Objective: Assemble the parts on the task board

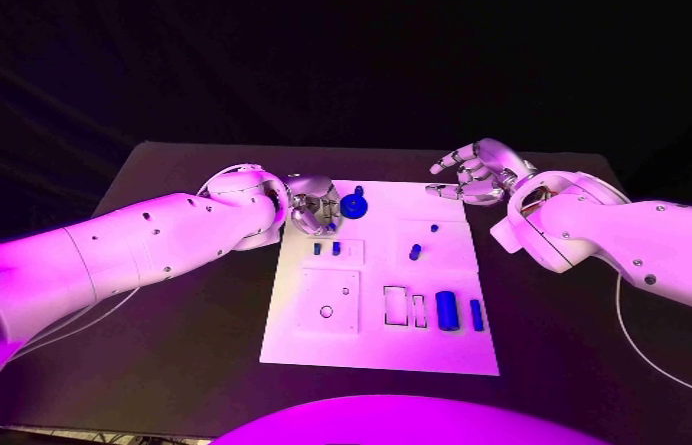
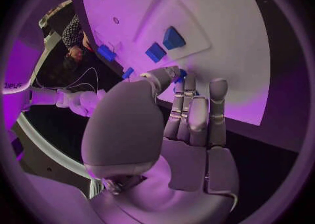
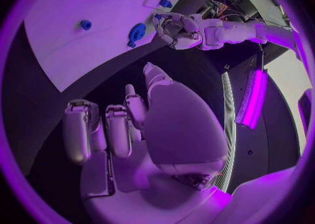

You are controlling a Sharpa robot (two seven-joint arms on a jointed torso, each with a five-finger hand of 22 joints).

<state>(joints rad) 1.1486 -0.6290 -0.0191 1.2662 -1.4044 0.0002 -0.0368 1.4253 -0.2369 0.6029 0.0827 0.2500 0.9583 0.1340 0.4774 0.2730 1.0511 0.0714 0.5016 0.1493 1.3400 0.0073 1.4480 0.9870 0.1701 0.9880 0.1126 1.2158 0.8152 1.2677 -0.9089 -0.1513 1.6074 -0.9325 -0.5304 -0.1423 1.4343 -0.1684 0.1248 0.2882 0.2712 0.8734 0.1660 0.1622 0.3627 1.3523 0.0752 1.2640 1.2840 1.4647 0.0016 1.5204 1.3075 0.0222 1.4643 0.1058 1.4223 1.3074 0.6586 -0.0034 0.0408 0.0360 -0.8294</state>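
Two silver hands over the black tabletop [image 1: 173, 355], left hand [image 1: 313, 208] pinching a small blue piece at the white task board's [image 1: 378, 350] far edge, right hand [image 1: 475, 173] past its far right corner, fingers apart, holding nothing.

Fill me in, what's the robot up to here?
It is assembling blue parts on the white task board. The left hand is at the board's far edge, fingers around a small blue piece next to a round blue gear-like part; whether it truly grips it is hard to tell. The right hand hovers past the far right corner, holding nothing. Two small blue pegs, another small piece, a blue cylinder and a thin blue bar lie on the board.
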